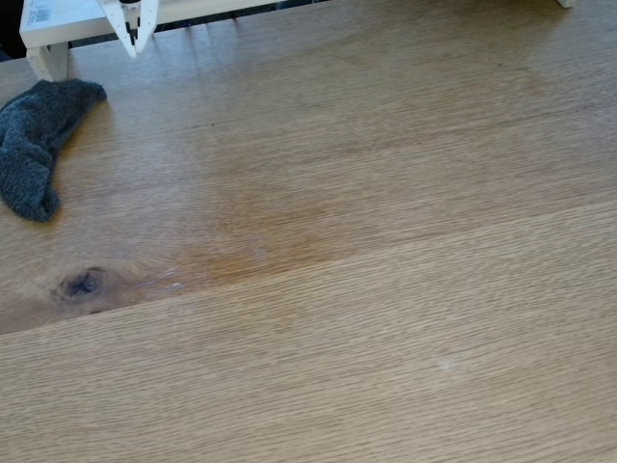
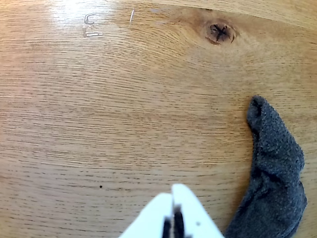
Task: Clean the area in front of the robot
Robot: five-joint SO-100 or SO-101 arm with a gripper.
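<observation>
The area is a light oak tabletop (image 1: 386, 289) with an amber stain (image 1: 241, 253), a dark oval knot (image 1: 82, 284) and faint whitish specks (image 1: 174, 280). My white pointed gripper (image 1: 135, 46) hangs at the top left of the fixed view, fingers together and holding nothing. In the wrist view the gripper (image 2: 173, 192) enters from the bottom edge, shut, above bare wood. The knot (image 2: 219, 32) lies far ahead, with small pale marks (image 2: 91, 26) to its left.
A dark grey fuzzy cloth (image 1: 39, 145) lies crumpled at the left edge, just right of the gripper in the wrist view (image 2: 275, 173). A white base with a label (image 1: 58, 19) stands along the top left.
</observation>
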